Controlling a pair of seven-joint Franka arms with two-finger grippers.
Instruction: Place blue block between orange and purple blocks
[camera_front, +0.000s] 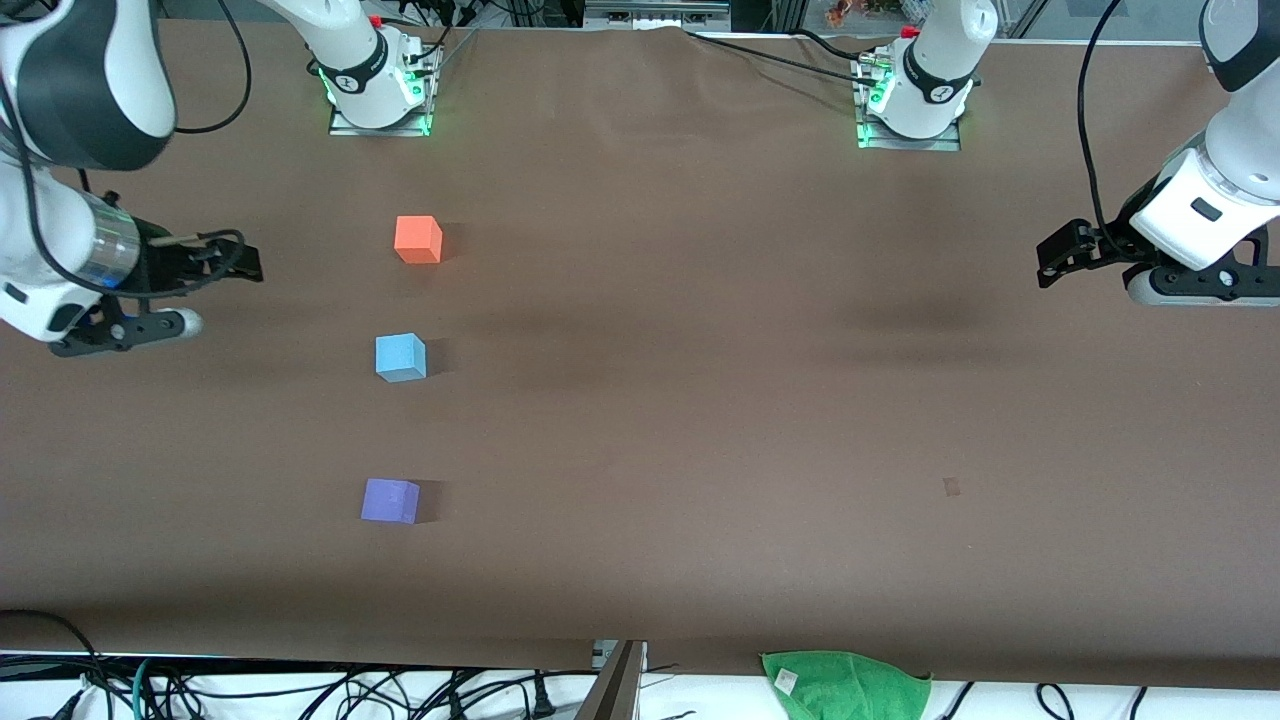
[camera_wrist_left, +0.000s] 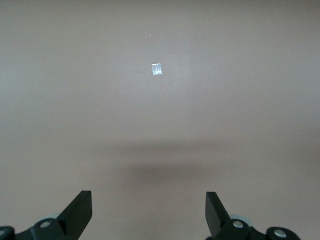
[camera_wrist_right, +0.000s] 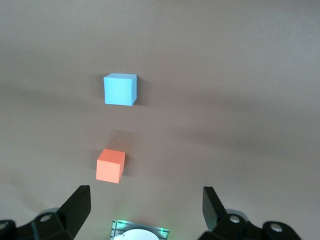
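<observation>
Three small cubes stand in a row toward the right arm's end of the table. The orange block (camera_front: 418, 240) (camera_wrist_right: 110, 166) is farthest from the front camera and the purple block (camera_front: 390, 500) is nearest. The blue block (camera_front: 401, 357) (camera_wrist_right: 120, 89) rests on the table between them, apart from both. My right gripper (camera_front: 240, 262) (camera_wrist_right: 146, 200) hangs open and empty above the table's edge, beside the orange block and well clear of it. My left gripper (camera_front: 1052, 264) (camera_wrist_left: 149, 205) waits open and empty over bare table at the left arm's end.
The two arm bases (camera_front: 378, 90) (camera_front: 915, 95) stand along the table's edge farthest from the front camera. A green cloth (camera_front: 845, 683) lies at the edge nearest that camera. A small pale mark (camera_front: 951, 487) (camera_wrist_left: 156, 69) sits on the brown table cover.
</observation>
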